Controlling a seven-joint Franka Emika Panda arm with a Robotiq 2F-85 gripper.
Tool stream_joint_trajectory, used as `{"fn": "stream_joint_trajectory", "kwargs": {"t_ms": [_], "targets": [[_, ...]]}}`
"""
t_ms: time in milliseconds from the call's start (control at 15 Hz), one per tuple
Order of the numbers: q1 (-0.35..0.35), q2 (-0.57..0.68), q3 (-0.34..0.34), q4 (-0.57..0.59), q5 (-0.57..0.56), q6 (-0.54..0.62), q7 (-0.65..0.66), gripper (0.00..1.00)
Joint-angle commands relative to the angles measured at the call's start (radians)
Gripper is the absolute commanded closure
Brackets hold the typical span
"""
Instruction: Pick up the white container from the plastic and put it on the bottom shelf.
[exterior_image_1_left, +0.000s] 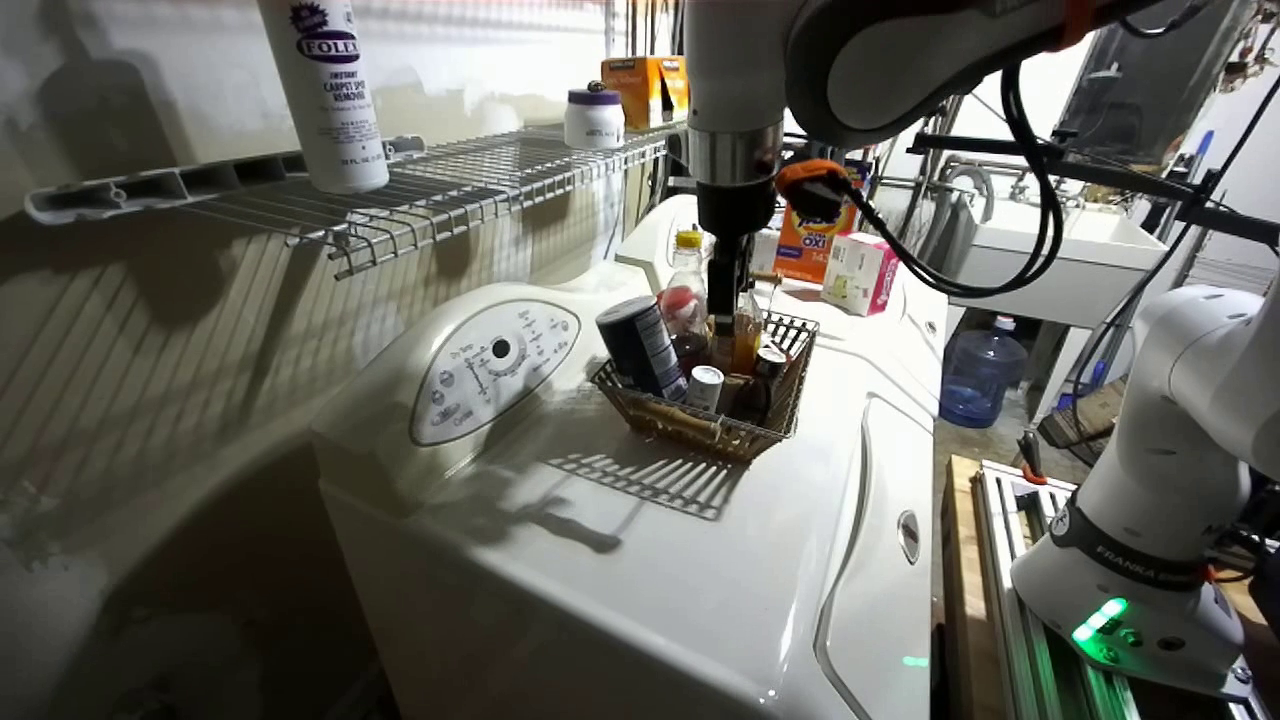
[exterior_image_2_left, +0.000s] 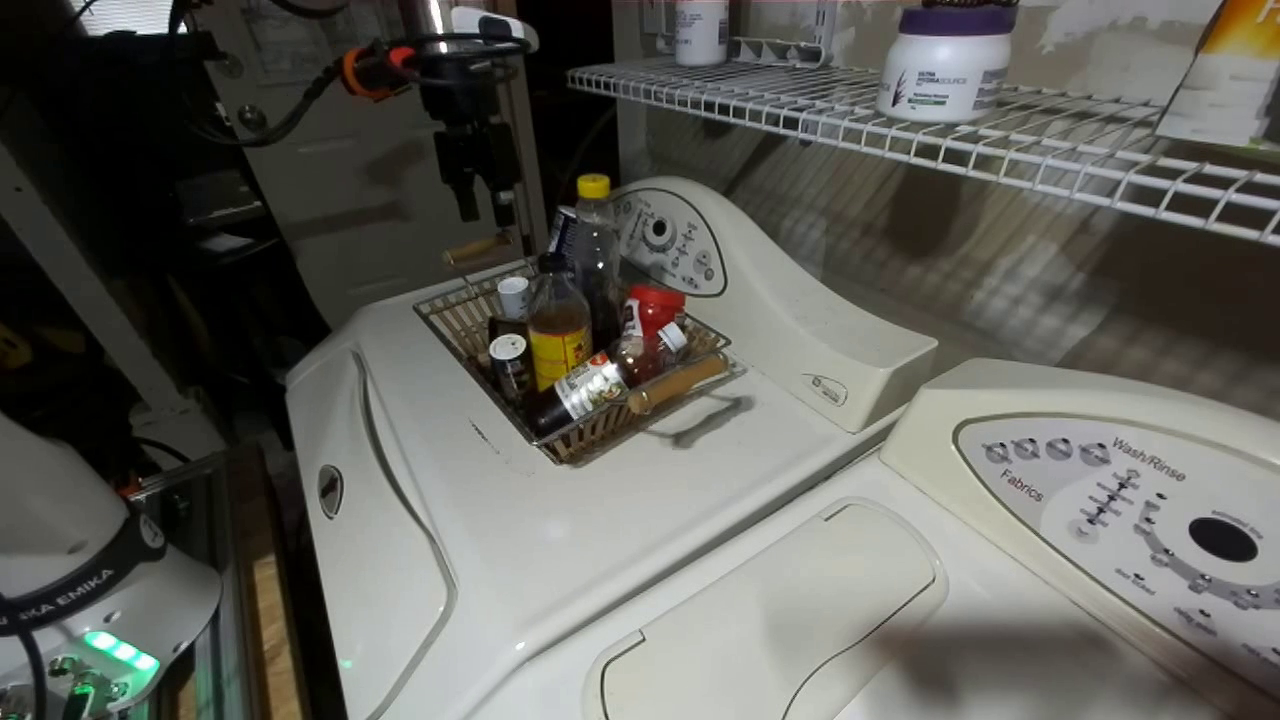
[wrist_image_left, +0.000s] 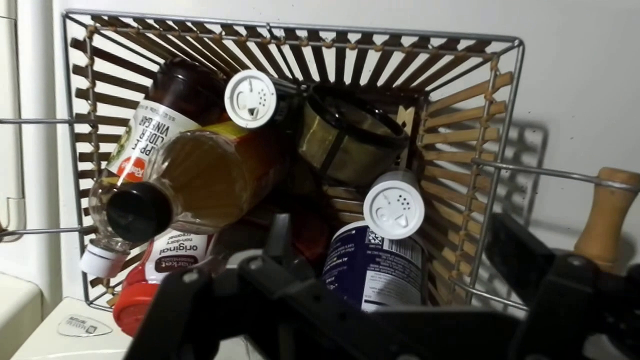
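1 white container (exterior_image_1_left: 704, 397), lid (wrist_image_left: 394, 210) up, long axis upright, in basket (wrist_image_left: 460, 136)

White container (exterior_image_1_left: 705, 389), brown slatted basket (wrist_image_left: 462, 136)

A blue jug (exterior_image_1_left: 983, 375) (white-capped) stands near a white sink (exterior_image_1_left: 1085, 280).

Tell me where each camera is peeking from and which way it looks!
In an exterior view: up by the dryer, facing along it toward the sink; arm, base and jaws show.
In an exterior view: up by the washer, facing over the dryer toward the door; arm, base and jaws show.
Wrist view: over the basket, facing down into it; spread jaws show.
Both exterior views share the basket and wire shelf.
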Motion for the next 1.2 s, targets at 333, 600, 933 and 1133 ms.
{"fn": "stream_joint_trajectory", "kwargs": {"t_ms": [333, 600, 933, 1133], "targets": [[-0.015, 0.049, -0.017, -0.141, 0.018, 0.275, -0.019, 0.0], [-0.02, 0.039, -0.028, -0.196, 0.067, 0.365, -0.054, 0.0], [-0.022, 0.056, -0.042, -0.206, 0.162, 0.356, -0.12, 0.0], [-0.027, 0.058, -0.049, -0.205, 0.175, 0.339, -0.12, 0.0]]}}
